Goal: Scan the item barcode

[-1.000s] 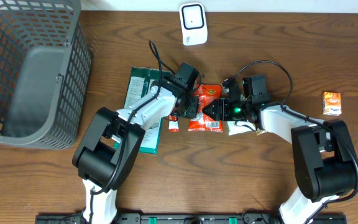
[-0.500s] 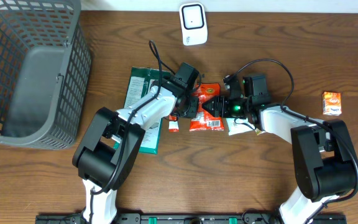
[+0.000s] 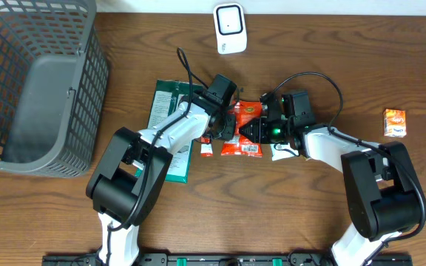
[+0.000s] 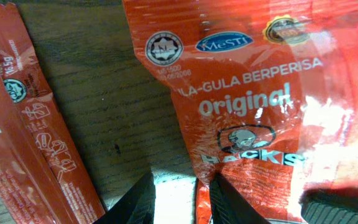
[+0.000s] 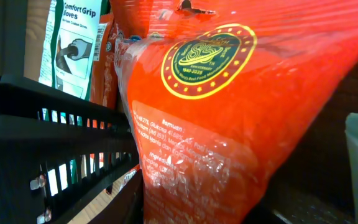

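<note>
Red candy packet (image 3: 246,148) lies flat mid-table between both grippers; left gripper (image 4: 182,202) stands partly open, packet edge at its gap; right gripper (image 3: 243,131) meets the packet, its closure cannot be told; scanner (image 3: 229,28) stands beyond, well apart.

Right gripper (image 3: 254,131) has stayed nearly in place; any change in its closure cannot be told. Red candy bag (image 3: 243,145), lying between both, has shifted slightly toward the left gripper.
</note>
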Controlling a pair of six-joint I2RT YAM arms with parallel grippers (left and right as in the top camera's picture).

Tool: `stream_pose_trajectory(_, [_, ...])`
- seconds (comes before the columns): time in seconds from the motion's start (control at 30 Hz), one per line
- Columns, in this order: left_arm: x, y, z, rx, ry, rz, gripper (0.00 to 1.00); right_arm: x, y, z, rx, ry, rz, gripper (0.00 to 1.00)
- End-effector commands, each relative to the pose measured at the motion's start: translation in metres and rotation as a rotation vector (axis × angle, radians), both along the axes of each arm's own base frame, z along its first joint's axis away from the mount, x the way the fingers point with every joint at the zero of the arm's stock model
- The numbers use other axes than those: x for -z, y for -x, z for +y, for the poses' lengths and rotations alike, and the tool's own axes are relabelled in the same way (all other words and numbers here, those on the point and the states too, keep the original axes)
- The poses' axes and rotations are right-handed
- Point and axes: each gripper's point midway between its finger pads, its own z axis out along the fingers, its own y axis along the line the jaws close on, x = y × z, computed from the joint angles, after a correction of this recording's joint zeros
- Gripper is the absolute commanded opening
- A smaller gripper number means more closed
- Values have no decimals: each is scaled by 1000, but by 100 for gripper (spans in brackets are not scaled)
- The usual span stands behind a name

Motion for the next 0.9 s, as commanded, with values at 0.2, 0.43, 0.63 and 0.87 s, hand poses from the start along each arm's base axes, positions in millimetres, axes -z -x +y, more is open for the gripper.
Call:
stream_pose_trajectory(0.2, [-5, 3, 6, -5, -17, -9, 31, -4, 6, 9, -41, -27, -8, 22])
stream_pose_trajectory(0.43, [-63, -10, 6, -16, 24, -153, 32, -35, 5, 9, -116, -9, -149, 16])
stream_pose_trajectory(0.63, [-140, -8, 9, -26, 103, -298, 39, -66, 10, 7, -169, 7, -247, 5])
stream_pose_trajectory(0.87, [-164, 12, 23, -30, 101, -293, 39, -74, 13, 4, -61, -23, -146, 1])
